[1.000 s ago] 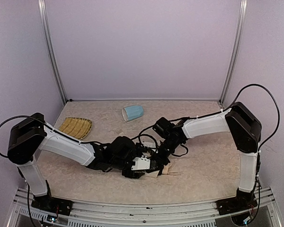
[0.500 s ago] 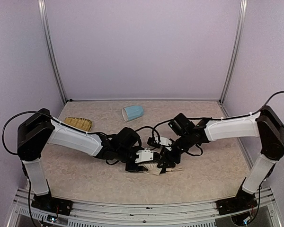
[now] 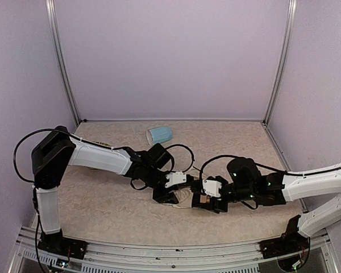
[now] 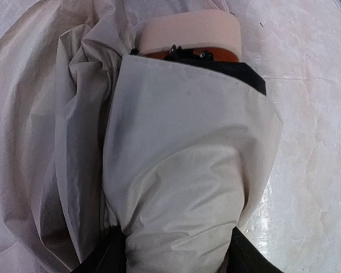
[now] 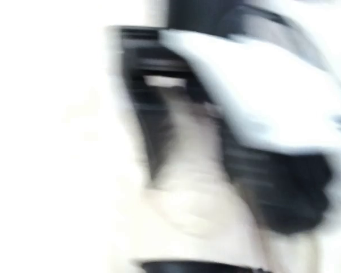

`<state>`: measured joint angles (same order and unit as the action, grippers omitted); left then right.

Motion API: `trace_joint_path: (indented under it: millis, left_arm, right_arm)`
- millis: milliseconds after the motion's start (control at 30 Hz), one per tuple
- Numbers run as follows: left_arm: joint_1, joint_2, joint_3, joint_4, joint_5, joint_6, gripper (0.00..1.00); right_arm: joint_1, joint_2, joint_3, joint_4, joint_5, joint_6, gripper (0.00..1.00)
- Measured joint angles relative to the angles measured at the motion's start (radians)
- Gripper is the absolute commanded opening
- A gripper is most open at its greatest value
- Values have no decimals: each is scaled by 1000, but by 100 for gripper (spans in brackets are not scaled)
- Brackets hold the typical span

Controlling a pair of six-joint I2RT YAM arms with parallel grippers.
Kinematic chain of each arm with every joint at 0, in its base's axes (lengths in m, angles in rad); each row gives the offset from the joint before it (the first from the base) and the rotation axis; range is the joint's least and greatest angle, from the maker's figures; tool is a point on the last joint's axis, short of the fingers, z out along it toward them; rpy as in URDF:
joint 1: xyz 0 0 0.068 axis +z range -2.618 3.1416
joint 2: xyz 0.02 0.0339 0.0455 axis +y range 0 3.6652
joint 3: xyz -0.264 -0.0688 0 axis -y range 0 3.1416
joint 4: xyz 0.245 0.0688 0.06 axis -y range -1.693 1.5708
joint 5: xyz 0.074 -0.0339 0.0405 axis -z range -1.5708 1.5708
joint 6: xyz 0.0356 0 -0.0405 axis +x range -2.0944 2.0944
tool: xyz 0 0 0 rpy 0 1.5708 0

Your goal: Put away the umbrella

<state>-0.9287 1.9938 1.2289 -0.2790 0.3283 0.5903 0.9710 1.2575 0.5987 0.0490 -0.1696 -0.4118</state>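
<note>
beige table (image 3: 102,211) | lilac walls (image 3: 176,57) | left end effector (image 4: 176,259) clamped on umbrella (image 4: 182,159) | right end effector (image 3: 200,200): cannot tell

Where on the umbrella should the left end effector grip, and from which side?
Grip the umbrella around its rolled canopy, short of the beige handle, coming from above with jaws across its width. It lies flat on the table, and the roll is its narrow, firm part; the loose folds beside it would likely slip. The left end effector straddles it this way.
</note>
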Motion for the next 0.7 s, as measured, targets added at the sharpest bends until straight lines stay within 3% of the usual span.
trace_joint_path:
  millis: [167, 433, 567, 700]
  left_arm:
    - [24, 40, 69, -79, 65, -12, 55]
    - [43, 68, 108, -122, 124, -10, 54]
    - [49, 74, 116, -131, 143, -5, 53]
    - [53, 82, 129, -146, 157, 0, 53]
  right_arm:
    - [93, 28, -59, 124, 74, -129, 69]
    - [114, 269, 32, 161, 229, -306, 71]
    - [115, 370, 90, 148, 298, -365, 67]
    - [115, 455, 166, 111, 353, -393, 53]
